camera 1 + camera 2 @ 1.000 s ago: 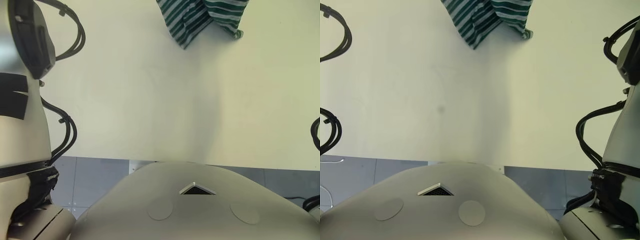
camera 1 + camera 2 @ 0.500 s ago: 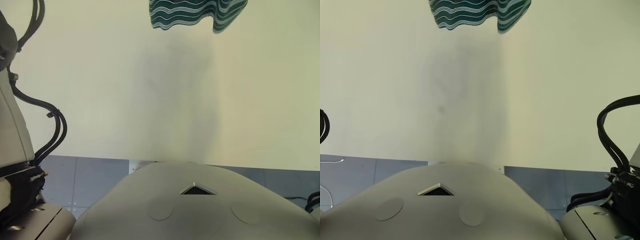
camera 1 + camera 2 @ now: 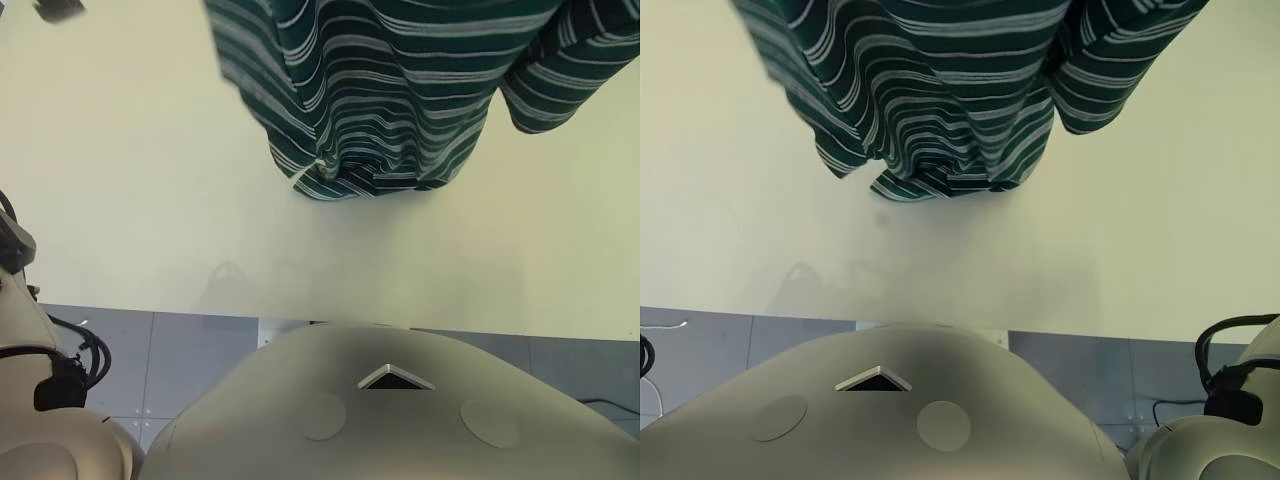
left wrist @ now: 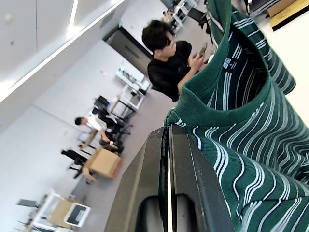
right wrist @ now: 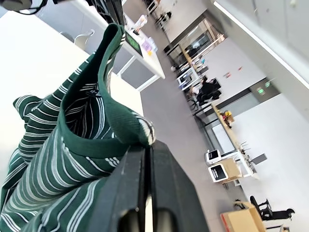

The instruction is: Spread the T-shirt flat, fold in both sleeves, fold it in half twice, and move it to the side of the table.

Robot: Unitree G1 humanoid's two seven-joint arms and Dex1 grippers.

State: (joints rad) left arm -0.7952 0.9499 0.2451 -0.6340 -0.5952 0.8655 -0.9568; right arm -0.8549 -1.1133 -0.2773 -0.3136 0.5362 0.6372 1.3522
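1. Our left fingers [image 4: 186, 159] are pressed tight together and pinch the ribbed edge of the collar [image 4: 203, 104] of the T-shirt [image 4: 251, 145]. No gap shows between them beyond the cloth itself.
2. From that grip the dark green, white-striped cloth falls away below the fingers. The neck opening gapes just beside them, with a small label showing inside it.
3. In the head views the T-shirt [image 3: 380, 90] hangs down from 12 o'clock, spread wide from about 11 o'clock to 1 o'clock.
4. Its body narrows into a bunched, wrinkled lower end [image 3: 350, 180] near the middle of the table [image 3: 120, 200]. We cannot tell whether that end touches the table or hangs just above it.
5. At 1 o'clock one sleeve [image 3: 570, 70] hangs apart from the body, shorter than the bunched end and off the table surface.
6. The pale table runs from 9 o'clock to 3 o'clock under the shirt. Its near edge meets grey floor tiles [image 3: 150, 350] toward 7 o'clock.
7. Our right fingers [image 5: 161, 174] are also shut tight and clamp the solid green collar edge of the T-shirt [image 5: 63, 169]. The striped body drops away from that grip, and the neck opening stands open beside it.
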